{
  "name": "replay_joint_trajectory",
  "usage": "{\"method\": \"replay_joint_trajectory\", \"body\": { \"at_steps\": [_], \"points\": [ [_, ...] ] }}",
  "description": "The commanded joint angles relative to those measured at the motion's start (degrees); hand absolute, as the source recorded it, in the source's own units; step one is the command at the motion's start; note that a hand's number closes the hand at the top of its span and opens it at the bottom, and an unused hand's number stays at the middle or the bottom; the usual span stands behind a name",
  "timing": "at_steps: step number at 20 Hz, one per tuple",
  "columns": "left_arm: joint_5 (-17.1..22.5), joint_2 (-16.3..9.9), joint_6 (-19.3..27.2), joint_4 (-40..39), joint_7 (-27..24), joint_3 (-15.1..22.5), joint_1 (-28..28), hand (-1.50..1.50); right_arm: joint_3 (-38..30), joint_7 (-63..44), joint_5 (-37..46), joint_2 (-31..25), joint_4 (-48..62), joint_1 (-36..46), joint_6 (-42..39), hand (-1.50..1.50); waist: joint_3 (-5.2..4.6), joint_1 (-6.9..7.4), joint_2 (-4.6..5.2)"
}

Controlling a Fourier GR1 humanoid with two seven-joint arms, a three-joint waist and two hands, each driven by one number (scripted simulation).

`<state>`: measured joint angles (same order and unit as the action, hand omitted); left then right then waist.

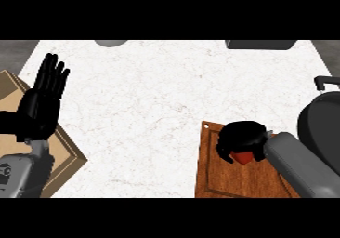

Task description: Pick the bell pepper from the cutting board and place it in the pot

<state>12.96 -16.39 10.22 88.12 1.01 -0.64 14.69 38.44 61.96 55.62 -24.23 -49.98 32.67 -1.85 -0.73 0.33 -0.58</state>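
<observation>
Cutting board (221,179) on counter (152,107), pot (323,125) just right

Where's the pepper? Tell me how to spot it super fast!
Look at the white counter, then at the brown cutting board near its lower right. Over the board sits the black right hand, fingers curled. The pepper is the small red bit peeking out under that hand, the only red thing in view.
</observation>
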Motion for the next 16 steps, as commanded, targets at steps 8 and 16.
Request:
{"method": "replay_joint_trajectory", "body": {
  "at_steps": [8,16],
  "points": [
    [0.8,-1.4,-2.4,-2.0,0.3,-3.0,1.7,0.0,-5.3,3.5,-2.1,-0.6,-6.4,-6.3,7.8,1.5,0.74,-0.6,0.51],
    [-0.5,-1.1,1.5,-0.6,1.2,-4.8,-1.9,0.0,-9.8,-18.6,-6.8,0.7,-21.7,-22.8,7.5,1.5,0.51,-6.87,-1.48]
  ]
}}
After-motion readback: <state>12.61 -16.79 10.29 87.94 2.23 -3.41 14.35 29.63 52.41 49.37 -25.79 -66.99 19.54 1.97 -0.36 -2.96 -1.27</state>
